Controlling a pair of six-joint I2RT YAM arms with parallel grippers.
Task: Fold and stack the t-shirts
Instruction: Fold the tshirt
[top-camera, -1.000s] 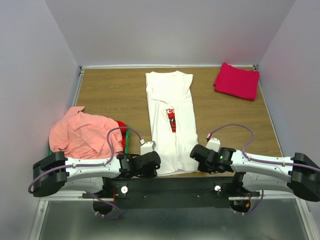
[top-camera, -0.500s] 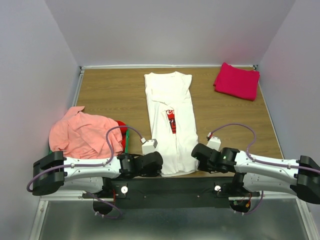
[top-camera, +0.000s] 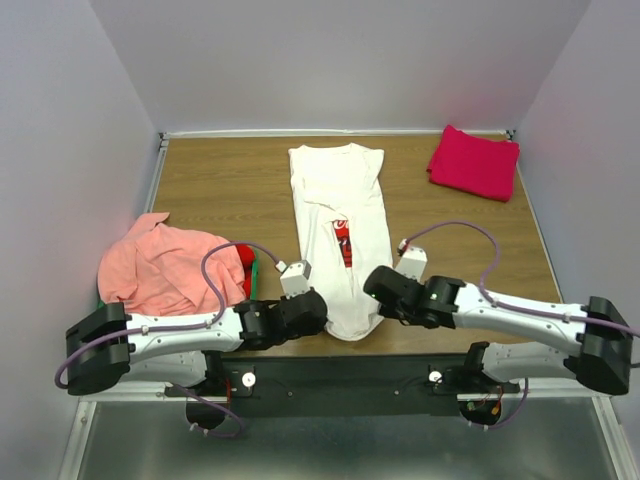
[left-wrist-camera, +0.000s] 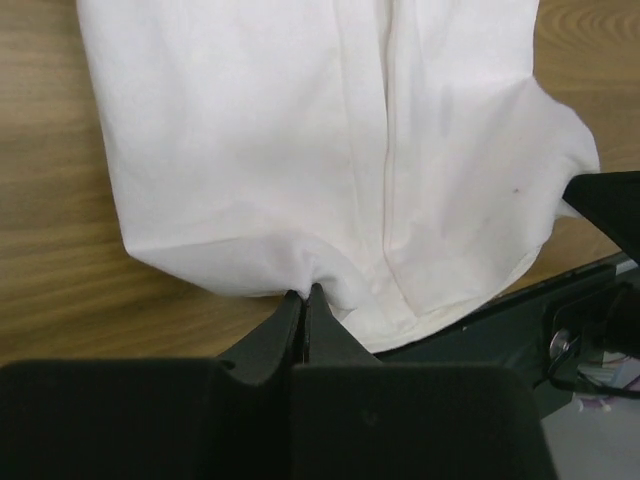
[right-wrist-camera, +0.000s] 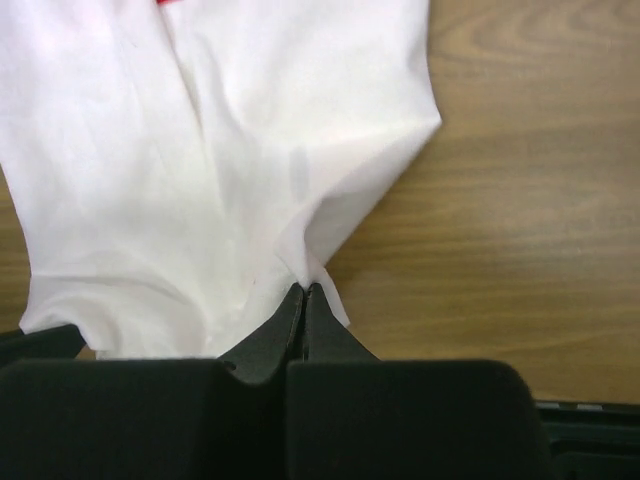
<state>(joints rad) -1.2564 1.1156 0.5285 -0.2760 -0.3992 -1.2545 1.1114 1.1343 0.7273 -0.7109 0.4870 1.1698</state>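
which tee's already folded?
The magenta-red tee, far right corner: a compact folded square. The white tee lies stretched long; the salmon-pink tee is a crumpled heap.

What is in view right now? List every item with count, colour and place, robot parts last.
white t-shirt: 1, white with a red chest print, lying lengthwise mid-table
magenta-red t-shirt: 1, folded, far right corner
salmon-pink t-shirt: 1, crumpled, at the table's left edge
red t-shirt: 1, mostly hidden under the salmon-pink one
bin: 1, green, only an edge shows by the pink heap
table: 1, brown wood
left arm: 1, white and black, near left
right arm: 1, white and black, near right
left fingers: black, shut on the white t-shirt's near hem
right fingers: black, shut on the same hem
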